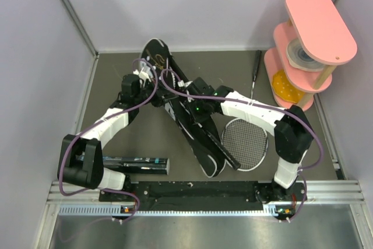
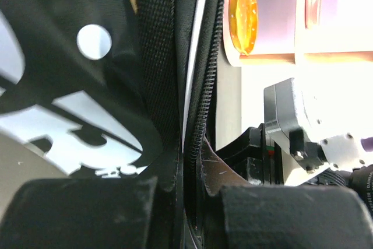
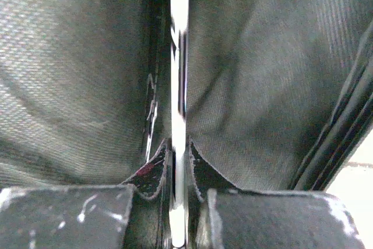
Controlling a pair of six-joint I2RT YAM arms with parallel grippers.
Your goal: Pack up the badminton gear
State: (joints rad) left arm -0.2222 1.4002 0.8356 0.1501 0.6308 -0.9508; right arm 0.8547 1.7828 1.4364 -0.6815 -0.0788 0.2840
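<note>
1. My left jaws are closed on the zipper edge (image 2: 201, 86) of the bag (image 1: 207, 153), upper centre of the top view. If that pinch slips, I expect the mouth to fall shut.
2. My right jaws pinch a thin white racket shaft (image 3: 179, 39) inside the bag. Pushed askew, it may snag or bend.
3. Count: one bag, lying diagonally mid-frame on the surface (image 1: 134, 126); one tube (image 1: 137, 165), lower left; a second racket (image 1: 245, 137), lower right; no shuttlecocks visible.

Tally by kind

Two grippers — left gripper (image 2: 187, 199), right gripper (image 3: 178, 199) — at one black bag (image 1: 204, 147). One racket (image 1: 245, 136) to the right of the right gripper, one thin white racket shaft pinched in it, one black tube (image 1: 137, 165) well in front of the left gripper, one pink stand (image 1: 309, 45)
</note>
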